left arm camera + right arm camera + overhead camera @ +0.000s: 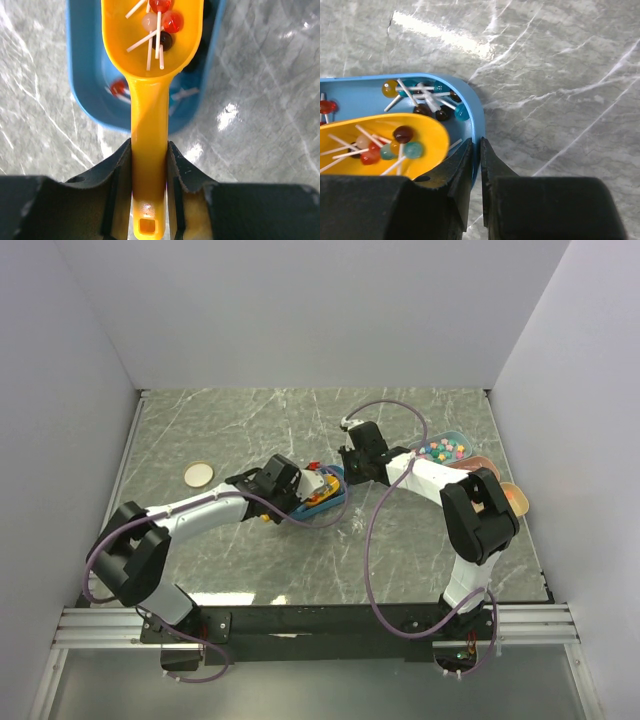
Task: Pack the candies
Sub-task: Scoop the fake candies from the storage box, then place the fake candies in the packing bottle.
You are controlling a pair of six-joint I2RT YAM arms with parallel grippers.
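The candies are small lollipops on white sticks, in red, teal, amber and dark colours. Several lie in a blue tray [335,502] at mid table, as the right wrist view [440,87] shows. My left gripper [305,485] is shut on the handle of a yellow scoop [149,100]. The scoop's bowl is over the tray and holds several candies [171,22], also seen in the right wrist view [403,134]. My right gripper [476,147] is shut on the tray's rim [477,112] at its rounded end; it is just right of the tray from above [350,472].
A second blue tray [441,449] of pastel sweets stands at the back right, under my right arm. Brownish bowls [515,500] sit by the right wall. A round tan lid [198,474] lies at the left. White walls enclose three sides.
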